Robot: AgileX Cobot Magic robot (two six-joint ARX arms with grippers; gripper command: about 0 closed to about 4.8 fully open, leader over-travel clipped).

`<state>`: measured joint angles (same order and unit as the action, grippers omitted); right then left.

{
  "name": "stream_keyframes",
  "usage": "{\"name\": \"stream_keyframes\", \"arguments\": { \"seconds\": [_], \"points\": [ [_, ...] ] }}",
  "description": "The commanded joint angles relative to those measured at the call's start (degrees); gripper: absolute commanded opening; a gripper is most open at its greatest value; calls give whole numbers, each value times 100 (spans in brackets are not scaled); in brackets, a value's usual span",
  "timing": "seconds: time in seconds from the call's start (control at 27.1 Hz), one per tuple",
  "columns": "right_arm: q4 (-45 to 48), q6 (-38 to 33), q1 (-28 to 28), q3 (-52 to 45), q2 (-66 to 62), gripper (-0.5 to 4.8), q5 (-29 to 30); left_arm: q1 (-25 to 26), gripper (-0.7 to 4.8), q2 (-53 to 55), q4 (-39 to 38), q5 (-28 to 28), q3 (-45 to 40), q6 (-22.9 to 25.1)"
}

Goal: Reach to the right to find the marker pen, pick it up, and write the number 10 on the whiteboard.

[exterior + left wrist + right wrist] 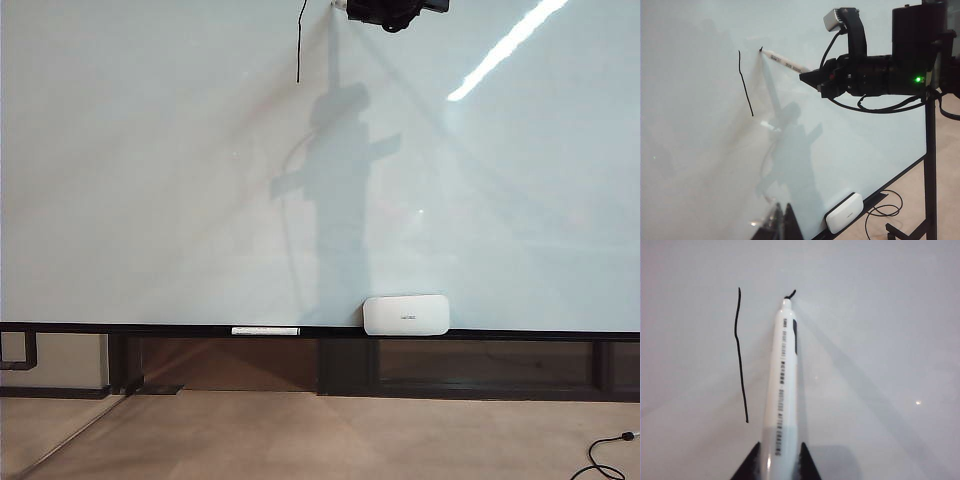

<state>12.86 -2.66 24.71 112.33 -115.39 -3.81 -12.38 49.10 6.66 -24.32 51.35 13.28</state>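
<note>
R gripper [781, 460] clamped on marker [782, 385], tip touching the board [120, 200] just right of the finished 1 stroke [740, 355]. A short tick [790, 293] starts the 0; rest likely runs down, parallel to the 1. Marker: smooth white barrel, long axis angled into glossy board. L gripper shut, empty.

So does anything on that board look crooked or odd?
Slightly. The tall black stroke on the whiteboard is wavy and leans instead of running straight. Beside it the marker pen, gripped in the right tool, has left only a tiny hooked mark. The left tool is shut and empty.
</note>
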Motion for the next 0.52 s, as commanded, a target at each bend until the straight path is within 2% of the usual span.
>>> {"name": "stream_keyframes", "arguments": {
  "seconds": [0.04,0.52],
  "points": [
    [-219,-33,-15,35,-7,-4,-35,-7,-6,2,63,-13,13,-2],
    [-1189,-35,-13,7,-13,-4,-186,-4,-6,2,68,24,13,22]
  ]
}}
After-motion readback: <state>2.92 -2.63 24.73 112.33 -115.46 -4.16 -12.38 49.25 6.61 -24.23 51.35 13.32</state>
